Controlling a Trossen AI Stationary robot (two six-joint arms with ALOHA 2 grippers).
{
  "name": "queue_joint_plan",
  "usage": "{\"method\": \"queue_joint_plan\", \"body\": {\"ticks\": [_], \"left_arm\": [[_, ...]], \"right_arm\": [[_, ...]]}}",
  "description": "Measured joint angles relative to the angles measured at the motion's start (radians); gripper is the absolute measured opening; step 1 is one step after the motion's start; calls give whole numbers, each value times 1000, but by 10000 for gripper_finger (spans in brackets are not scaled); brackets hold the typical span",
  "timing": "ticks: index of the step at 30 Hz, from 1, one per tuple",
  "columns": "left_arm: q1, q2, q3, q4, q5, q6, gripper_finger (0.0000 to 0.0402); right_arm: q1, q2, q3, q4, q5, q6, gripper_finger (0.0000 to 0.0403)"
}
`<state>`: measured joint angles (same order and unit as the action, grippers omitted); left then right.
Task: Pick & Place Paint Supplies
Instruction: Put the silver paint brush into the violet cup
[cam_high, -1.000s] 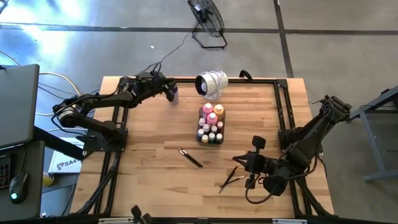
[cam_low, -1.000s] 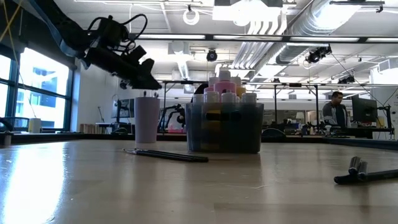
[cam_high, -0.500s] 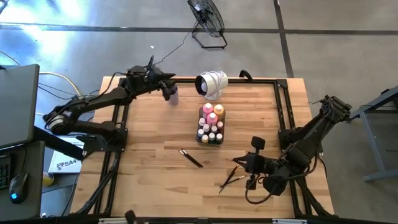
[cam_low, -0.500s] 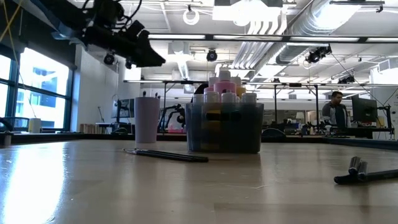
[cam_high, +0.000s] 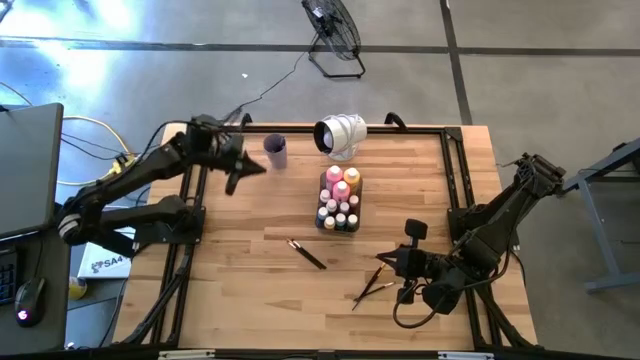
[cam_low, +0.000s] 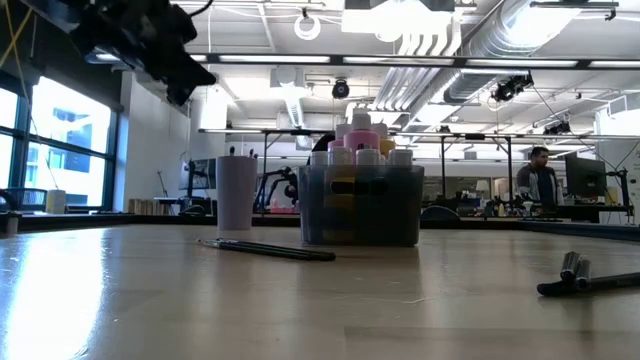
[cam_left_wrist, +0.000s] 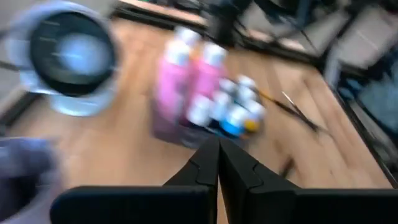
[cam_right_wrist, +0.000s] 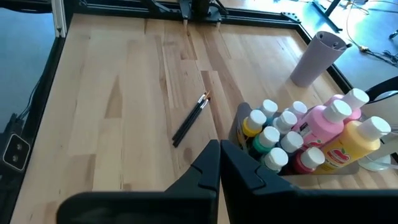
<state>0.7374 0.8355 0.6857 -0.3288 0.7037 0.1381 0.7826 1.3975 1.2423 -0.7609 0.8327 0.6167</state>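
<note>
The paint bottles stand in the clear grey tray (cam_high: 323, 206) at mid-table: pink (cam_high: 335, 177) and orange (cam_high: 351, 180) ones at the far end, tiny white-capped ones (cam_right_wrist: 273, 134) nearer. Two dark brushes (cam_high: 307, 254) lie flat on the wood near the tray. More brushes (cam_high: 368, 287) lie by my right gripper (cam_high: 384, 262), which hovers shut over the table's near right part. The lilac cup (cam_high: 275, 150) stands upright near the far edge. My left gripper (cam_high: 240, 172) is shut, raised high, left of the cup and on its near side.
A white round device (cam_high: 340, 135) lies on its side at the far edge beside the cup. A black metal frame (cam_high: 452, 170) runs along the table's edges. Bare wood stretches over the near left part (cam_high: 240, 290). A person (cam_low: 540, 178) stands far behind in the room.
My left gripper has risen from just above the lilac cup and swung toward the table's left and near side, turning away from the cup. The cup, the tray and the brushes have stayed in place.
</note>
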Motion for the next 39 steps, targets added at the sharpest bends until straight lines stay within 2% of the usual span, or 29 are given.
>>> {"method": "queue_joint_plan", "body": {"ticks": [2, 7, 13, 15, 18, 24, 29, 35, 39], "left_arm": [[-77, -10, 0, -51, -42, 28, 1], [-321, -2, -1, -76, -232, 43, 1], [-621, 47, -1, -69, -580, 16, 0], [-696, 72, -1, -75, -637, 8, 0], [-784, 110, -1, -65, -660, 11, 0], [-876, 214, -1, -16, -663, 42, 0], [-889, 314, -1, 18, -674, 98, 0], [-888, 403, -1, 87, -789, 101, 1], [-888, 450, -1, 109, -827, 131, 26]], "right_arm": [[0, 0, 0, -1, -1, 0, 2], [0, 0, 0, -1, -1, 0, 2], [0, 0, 0, -1, -15, 12, 2], [0, 0, 0, -2, -27, 15, 2], [1, 0, 0, -3, -29, 15, 2], [1, 0, 0, -16, -29, 15, 2], [1, 0, 0, -16, -29, 16, 2], [1, 0, 0, -16, -29, 16, 2], [0, 0, 0, -15, -31, 16, 2]]}}
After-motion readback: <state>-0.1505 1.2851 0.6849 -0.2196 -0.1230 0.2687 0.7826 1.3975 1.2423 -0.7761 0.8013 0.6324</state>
